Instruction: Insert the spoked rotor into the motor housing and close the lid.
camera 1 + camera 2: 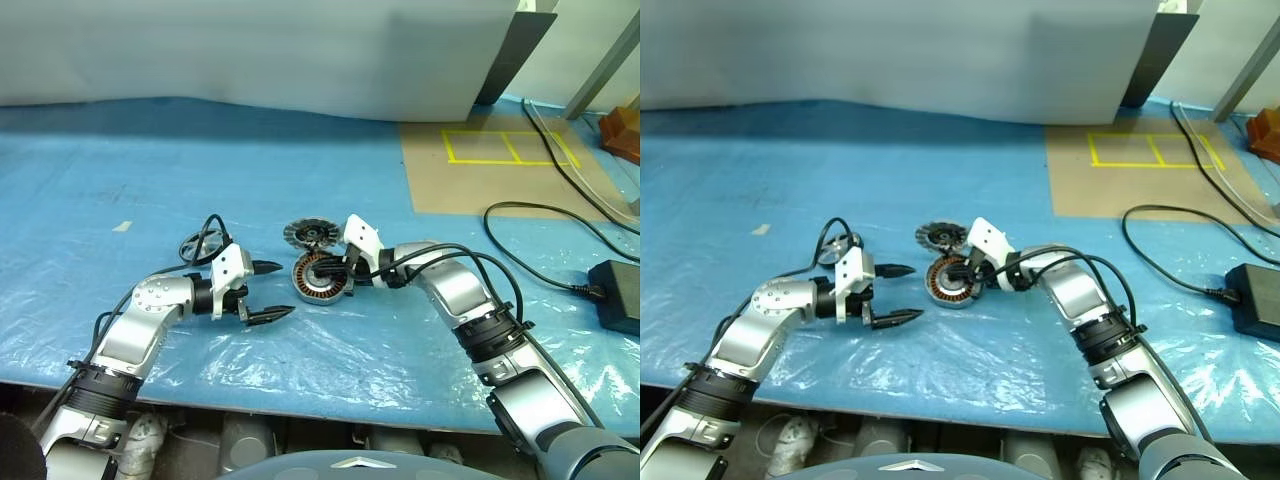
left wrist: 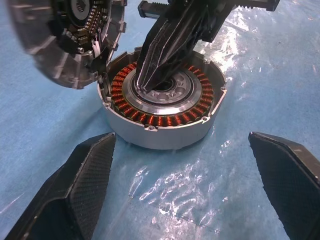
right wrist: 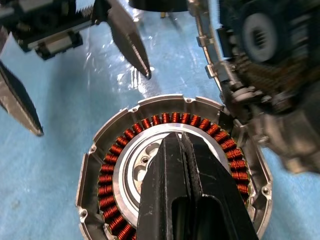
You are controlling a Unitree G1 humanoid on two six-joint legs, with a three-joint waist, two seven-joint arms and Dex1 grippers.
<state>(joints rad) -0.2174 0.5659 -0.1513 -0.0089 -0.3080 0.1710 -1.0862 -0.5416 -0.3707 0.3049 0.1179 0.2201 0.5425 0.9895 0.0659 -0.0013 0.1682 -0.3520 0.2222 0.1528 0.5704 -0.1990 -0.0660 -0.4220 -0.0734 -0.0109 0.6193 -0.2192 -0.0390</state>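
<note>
The motor housing (image 1: 318, 278) lies on the blue sheet at the middle, its copper windings (image 3: 107, 170) facing up. My right gripper (image 1: 338, 274) is shut, and its fingertips (image 3: 176, 140) rest in the housing's silver centre with nothing seen between them. The lid (image 1: 308, 235) stands tilted at the housing's far edge, finned face showing. My left gripper (image 1: 280, 291) hovers just left of the housing, open and empty, pointing at it. Behind the left wrist, partly covered by its cable, the spoked rotor (image 1: 195, 244) lies on the sheet.
A black power brick (image 1: 615, 292) and its cables lie at the right. A brown board with yellow tape (image 1: 495, 160) lies at the back right. A white panel (image 1: 250, 50) closes the far side. The sheet's front edge runs just below both arms.
</note>
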